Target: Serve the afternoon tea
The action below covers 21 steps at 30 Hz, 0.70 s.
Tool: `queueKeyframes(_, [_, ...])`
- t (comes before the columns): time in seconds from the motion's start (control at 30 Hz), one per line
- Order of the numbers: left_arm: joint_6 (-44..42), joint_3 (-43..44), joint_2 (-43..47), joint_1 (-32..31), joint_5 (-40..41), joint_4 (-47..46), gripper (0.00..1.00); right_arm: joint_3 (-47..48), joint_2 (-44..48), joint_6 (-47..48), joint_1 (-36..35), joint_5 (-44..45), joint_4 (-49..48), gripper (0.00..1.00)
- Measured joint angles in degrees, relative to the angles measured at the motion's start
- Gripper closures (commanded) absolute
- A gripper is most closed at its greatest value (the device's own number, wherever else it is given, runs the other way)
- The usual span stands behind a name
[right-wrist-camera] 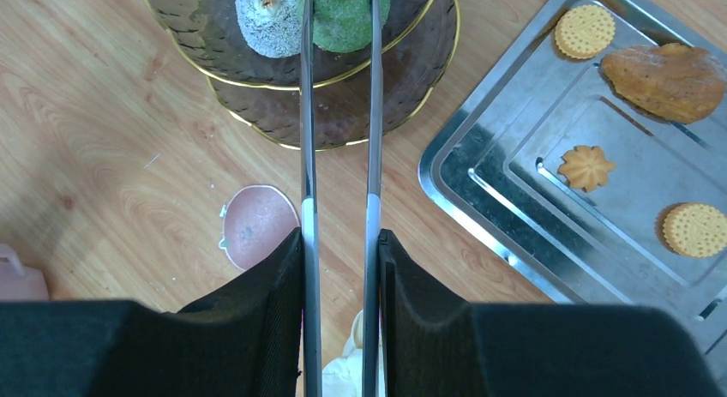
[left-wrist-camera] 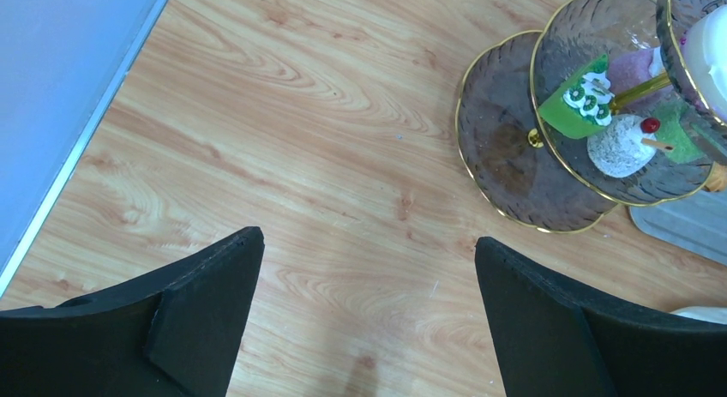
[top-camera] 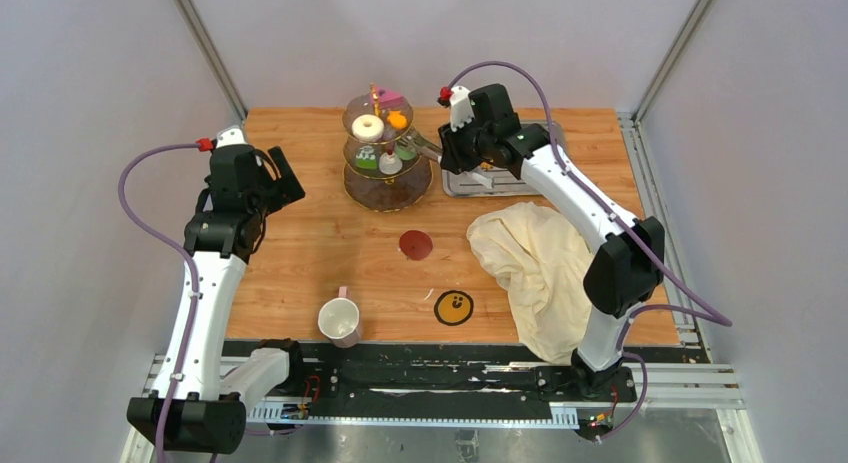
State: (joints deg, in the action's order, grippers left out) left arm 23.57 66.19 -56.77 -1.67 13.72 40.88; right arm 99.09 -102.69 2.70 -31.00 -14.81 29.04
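The right pincer (right-wrist-camera: 340, 243) is closed on a pair of metal tongs (right-wrist-camera: 307, 140), one blade pressed against each finger. The narrowly parted blades reach out over the middle tier of the three-tier glass stand (top-camera: 385, 195), which stands at the far middle of the worktop (top-camera: 300, 253). The blades run above a green cake (right-wrist-camera: 343, 11) beside a grey-white cake (right-wrist-camera: 267, 24); their tips are cut off by the frame, so I cannot tell whether they grip anything. The top tier carries a white donut (top-camera: 368, 126) and an orange macaron (top-camera: 398, 119). The left pincer (left-wrist-camera: 369, 251) hangs above bare wood to the left of the stand, jaws spread wide and holding nothing. A pale mug (top-camera: 339, 320) sits near the front edge, well apart from the stand, with a red coaster (top-camera: 416, 245) between and a yellow coaster (top-camera: 454, 307) to the mug's right. Just right of the stand lies a steel tray (right-wrist-camera: 514, 183) with biscuits (right-wrist-camera: 585, 31), and a cream cloth (top-camera: 535, 263) is heaped in front of it.
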Motion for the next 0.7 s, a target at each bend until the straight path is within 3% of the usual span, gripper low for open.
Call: queueKeyframes(0.7, [-0.48, 0.0, -1.03, 0.0, 0.9, 0.0, 0.02, 3.5, -5.33, 1.92, -2.25, 4.9, 0.81, 0.92])
